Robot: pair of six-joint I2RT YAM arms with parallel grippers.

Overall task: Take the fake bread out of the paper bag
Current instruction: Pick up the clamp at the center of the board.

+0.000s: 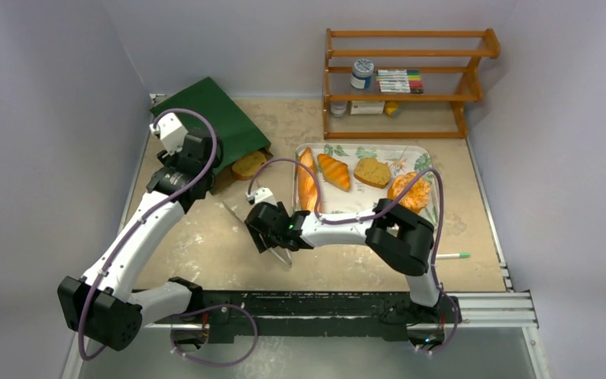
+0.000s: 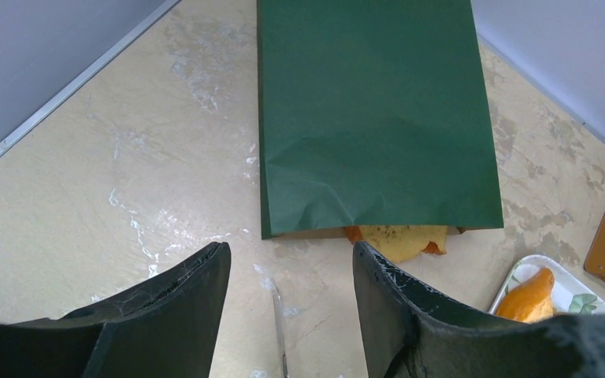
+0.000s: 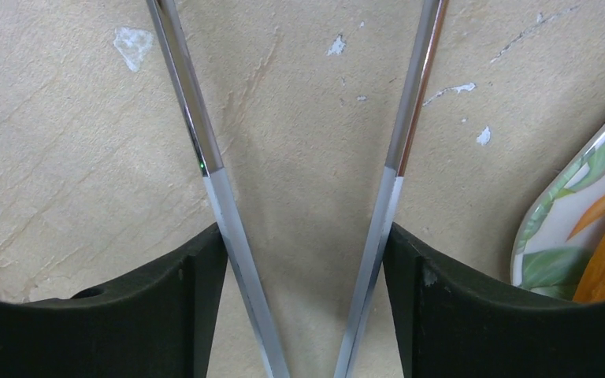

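A matte, dark green paper bag (image 1: 213, 118) lies flat on the mottled beige counter (image 1: 205, 253), with one tan piece of fake bread (image 2: 400, 239) poking from its mouth. Four more golden pieces sit on a floral tray (image 1: 347, 201). The left hand (image 2: 291, 256) gapes empty, and the right hand (image 3: 306, 232) clasps thin steel tongs (image 3: 193, 118).

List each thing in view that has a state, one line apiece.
paper bag, lying flat, one bread piece poking from its mouth
tray, holding baguette, croissant, slice and crinkly pastry
tongs, gripped, arms spread apart
left gripper, open and empty, facing the bag's mouth
right gripper, fingers part open around the tongs
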